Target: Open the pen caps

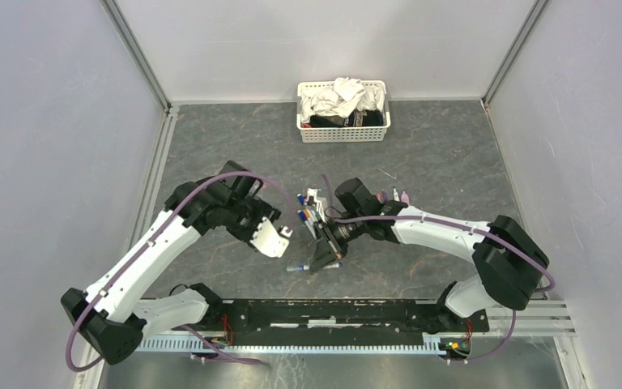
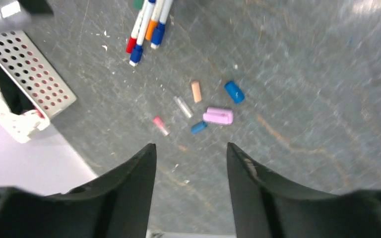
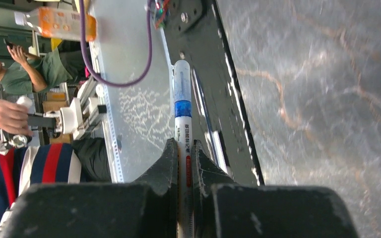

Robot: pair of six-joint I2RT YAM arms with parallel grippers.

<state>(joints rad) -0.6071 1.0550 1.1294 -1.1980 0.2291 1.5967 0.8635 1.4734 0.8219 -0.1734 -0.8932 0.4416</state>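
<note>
Right pincer clamped on pen; left pincer apart, should pinch cap beyond right tips, pull straight

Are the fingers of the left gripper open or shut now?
Open: the left gripper has its two fingers apart, only table showing between them.

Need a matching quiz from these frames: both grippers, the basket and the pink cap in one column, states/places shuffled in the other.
Column 1:
1. left gripper
2. right gripper
3. white basket
4. pink cap

Column 2:
A. at the far side of the table, cloths inside
B. shut on a pen
C. lying loose beside a small blue cap
D. open, holding nothing

Pairs: 1-D, 2-B, 3-A, 4-C
</note>
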